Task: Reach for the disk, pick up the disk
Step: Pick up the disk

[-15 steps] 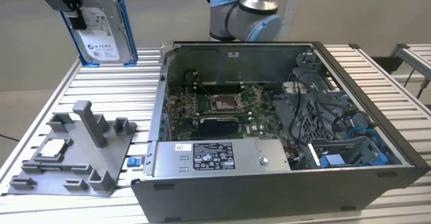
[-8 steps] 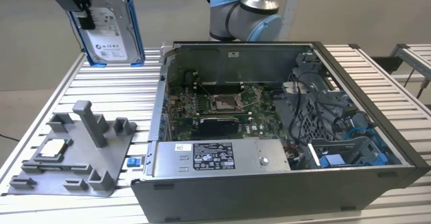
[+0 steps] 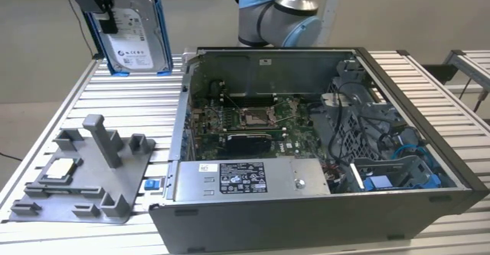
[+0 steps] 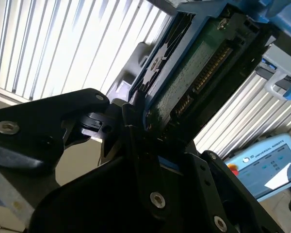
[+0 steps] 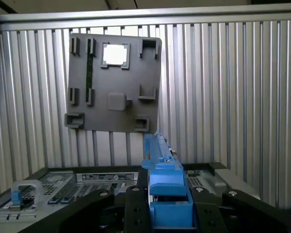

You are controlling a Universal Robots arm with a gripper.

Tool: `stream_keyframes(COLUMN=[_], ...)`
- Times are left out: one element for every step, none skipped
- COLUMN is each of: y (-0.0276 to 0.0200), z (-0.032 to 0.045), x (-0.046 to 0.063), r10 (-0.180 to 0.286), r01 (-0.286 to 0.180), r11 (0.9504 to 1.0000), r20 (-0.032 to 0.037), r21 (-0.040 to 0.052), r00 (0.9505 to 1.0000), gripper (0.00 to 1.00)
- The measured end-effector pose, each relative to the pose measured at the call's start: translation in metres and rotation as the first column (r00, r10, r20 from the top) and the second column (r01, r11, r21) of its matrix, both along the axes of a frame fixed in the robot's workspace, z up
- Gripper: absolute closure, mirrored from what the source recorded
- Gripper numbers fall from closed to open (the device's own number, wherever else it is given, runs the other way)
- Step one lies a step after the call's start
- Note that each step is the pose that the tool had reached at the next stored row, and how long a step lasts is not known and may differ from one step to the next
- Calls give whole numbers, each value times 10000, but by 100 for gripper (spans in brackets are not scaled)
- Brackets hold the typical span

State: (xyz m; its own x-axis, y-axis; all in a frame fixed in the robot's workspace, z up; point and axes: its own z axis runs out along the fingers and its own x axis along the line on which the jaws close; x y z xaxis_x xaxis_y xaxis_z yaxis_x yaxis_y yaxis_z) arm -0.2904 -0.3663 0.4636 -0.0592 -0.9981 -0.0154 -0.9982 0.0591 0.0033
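One gripper point(image 3: 105, 12) is what we see at eleven o'clock in the exterior view, its black jaws pinching the disk point(image 3: 132, 28) by an edge. In the second wrist view the gripper point(image 4: 138, 119) clamps that edge tightly, and the disk point(image 4: 199, 63) turns its green circuit-board side and connector row to the camera. In the exterior view the disk hangs upright, its white label facing us and blue rails down both long sides, clear above the slatted metal table point(image 3: 130, 100). Below it, at eight o'clock, lies a grey fixture plate point(image 3: 84, 174) carrying a small square chip point(image 3: 61, 167). From the centre out to four o'clock stands an open computer case point(image 3: 322, 209), a small gap away from the plate. The arm point(image 3: 279, 16) rises at twelve o'clock behind the case. In the first wrist view a blue rail point(image 5: 162, 184) juts out over the table.
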Motion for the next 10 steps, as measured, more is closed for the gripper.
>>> stream_keyframes(y=[-1, -2, -3, -4, -5, -6, -7, -8, -9, -10], z=[0, 0, 0, 0, 0, 0, 0, 0, 0, 0], x=[23, 47, 68, 93, 116, 141, 165, 188, 213, 237], r10=[2, 4, 6, 8, 10, 13, 14, 16, 18, 19], r01=[-2, -4, -6, -8, -10, -13, -14, -16, -18, -19], r11=[10000, 10000, 10000, 10000, 10000, 10000, 10000, 10000, 10000, 10000], r20=[-1, -4, -5, -7, -8, -11, -12, -14, -15, -17], r21=[0, 0, 0, 0, 0, 0, 0, 0, 1, 0], r00=[10000, 10000, 10000, 10000, 10000, 10000, 10000, 10000, 10000, 10000], gripper=[100, 100, 100, 100, 100, 100, 100, 100, 100, 100])
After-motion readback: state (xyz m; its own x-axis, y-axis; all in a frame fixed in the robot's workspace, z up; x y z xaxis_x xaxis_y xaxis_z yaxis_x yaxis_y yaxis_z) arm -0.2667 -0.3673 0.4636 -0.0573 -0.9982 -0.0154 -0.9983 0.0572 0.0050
